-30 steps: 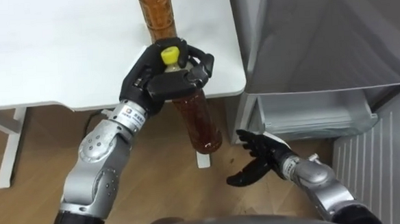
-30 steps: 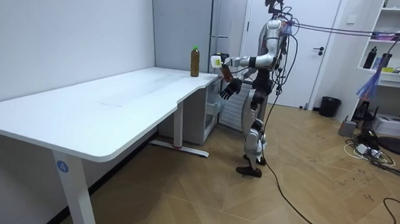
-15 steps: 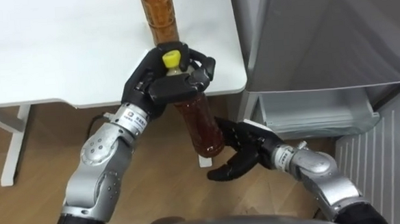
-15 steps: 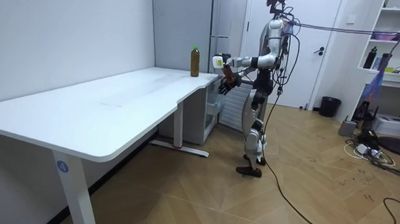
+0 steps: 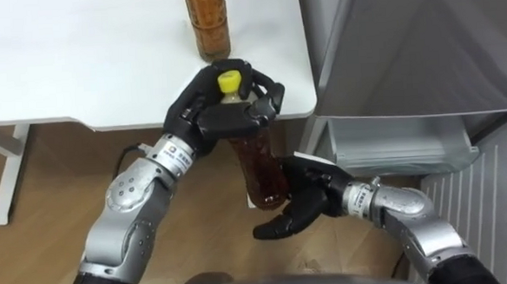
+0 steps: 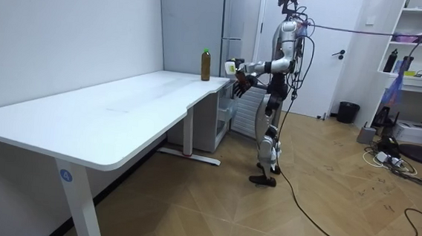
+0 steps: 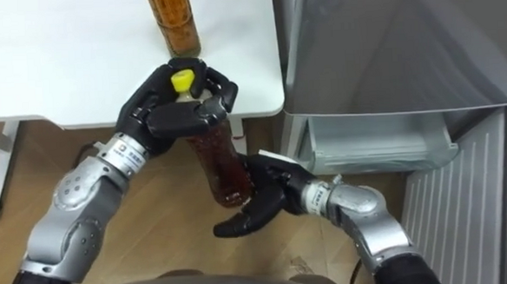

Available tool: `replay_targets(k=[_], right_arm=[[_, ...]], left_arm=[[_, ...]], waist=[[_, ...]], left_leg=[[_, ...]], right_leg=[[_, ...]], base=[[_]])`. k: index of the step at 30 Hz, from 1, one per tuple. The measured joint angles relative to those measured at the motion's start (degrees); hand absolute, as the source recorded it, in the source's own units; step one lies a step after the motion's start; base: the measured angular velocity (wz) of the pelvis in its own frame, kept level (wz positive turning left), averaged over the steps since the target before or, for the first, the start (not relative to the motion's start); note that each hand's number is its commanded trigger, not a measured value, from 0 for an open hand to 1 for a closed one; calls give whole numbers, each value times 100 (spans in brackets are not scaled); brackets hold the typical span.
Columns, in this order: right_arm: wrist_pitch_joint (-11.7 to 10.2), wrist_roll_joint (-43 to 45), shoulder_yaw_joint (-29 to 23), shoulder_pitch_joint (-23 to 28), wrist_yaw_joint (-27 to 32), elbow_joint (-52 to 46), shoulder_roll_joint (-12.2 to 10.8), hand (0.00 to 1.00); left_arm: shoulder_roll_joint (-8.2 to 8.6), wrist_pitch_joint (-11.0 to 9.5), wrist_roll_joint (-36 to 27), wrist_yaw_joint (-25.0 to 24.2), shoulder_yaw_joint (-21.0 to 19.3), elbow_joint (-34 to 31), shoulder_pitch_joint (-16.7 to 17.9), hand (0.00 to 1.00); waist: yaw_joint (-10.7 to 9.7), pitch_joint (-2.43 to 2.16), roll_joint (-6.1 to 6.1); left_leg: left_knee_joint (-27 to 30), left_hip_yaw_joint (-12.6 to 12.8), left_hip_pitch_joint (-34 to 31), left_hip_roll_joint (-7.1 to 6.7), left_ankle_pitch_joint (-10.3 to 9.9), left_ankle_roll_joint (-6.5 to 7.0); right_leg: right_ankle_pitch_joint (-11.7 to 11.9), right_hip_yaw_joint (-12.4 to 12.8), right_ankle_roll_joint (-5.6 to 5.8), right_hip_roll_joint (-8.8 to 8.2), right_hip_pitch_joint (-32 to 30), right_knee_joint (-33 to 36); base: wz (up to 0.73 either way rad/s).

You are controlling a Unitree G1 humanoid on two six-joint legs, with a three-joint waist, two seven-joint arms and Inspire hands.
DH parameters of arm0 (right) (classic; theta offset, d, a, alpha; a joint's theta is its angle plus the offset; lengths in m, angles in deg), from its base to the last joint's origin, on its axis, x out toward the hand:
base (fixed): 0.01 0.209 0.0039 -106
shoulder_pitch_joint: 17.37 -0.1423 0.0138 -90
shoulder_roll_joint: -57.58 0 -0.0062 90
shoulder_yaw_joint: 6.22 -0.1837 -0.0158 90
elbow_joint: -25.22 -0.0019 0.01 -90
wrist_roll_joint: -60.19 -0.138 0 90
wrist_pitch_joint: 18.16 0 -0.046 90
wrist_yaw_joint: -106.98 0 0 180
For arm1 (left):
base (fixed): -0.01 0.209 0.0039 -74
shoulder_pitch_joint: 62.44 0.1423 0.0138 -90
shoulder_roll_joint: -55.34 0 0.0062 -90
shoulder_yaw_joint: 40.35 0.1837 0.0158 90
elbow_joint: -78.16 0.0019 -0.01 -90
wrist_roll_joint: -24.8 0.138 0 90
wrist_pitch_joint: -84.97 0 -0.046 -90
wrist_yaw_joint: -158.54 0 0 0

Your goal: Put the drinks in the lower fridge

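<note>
Clamping the held bottle (image 5: 259, 163) just under its yellow cap (image 5: 228, 82) with the left hand (image 5: 209, 118), fingers and thumb wrapped round the neck. Holding it tilted, off the edge of the table (image 5: 76, 64), base toward 5 o'clock. Waiting at that base with the right hand (image 5: 302, 200): spread, loosely cupped, closed on nothing, either touching the base or just beside it; hard to say which.

Probably a handover from 1 hand to the other. Could drop to the wooden floor (image 5: 32, 223) on letting go above before closing below: smooth, round, heavy with liquid, gripped at 1 end only. Could also swing back and knock the 2nd bottle (image 5: 206, 18), upright near the table edge at 12 o'clock from the left hand.

From the eye views: the grip in detail, plus the open lower fridge compartment (image 5: 402, 147) at 3 o'clock. From the room view: no finger detail, but the stance, upright at the table's far end, both arms raised in front, with the 2nd bottle at 9 o'clock from the hands.
</note>
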Motion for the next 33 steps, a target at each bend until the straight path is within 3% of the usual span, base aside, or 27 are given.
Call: replay_targets(k=[9,17,25,33], right_arm=[[143,-369,116,-4,-196,-138,78,0],[247,-434,176,-4,-227,-149,75,0],[246,-676,193,-19,-224,-240,45,0],[245,-695,223,-19,-225,-345,48,0]], left_arm=[[-1,0,-4,-99,87,14,-4,100],[3,-7,145,-83,320,273,-39,100],[-70,-7,262,-78,385,274,-32,100],[-128,-7,376,-182,395,291,-32,100]], waist=[[-1,2,22],[-16,33,100],[4,29,11],[-10,13,-30]], left_leg=[[5,43,44,10,0,0],[12,61,45,25,0,0],[-46,337,90,67,0,0],[-72,344,152,66,-1,1]], right_leg=[[0,5,0,1,39,11],[2,4,-1,0,-10,90],[2,261,-2,20,-108,113],[7,301,-3,24,-72,108]], base=[[0],[-1],[-17],[-3]])
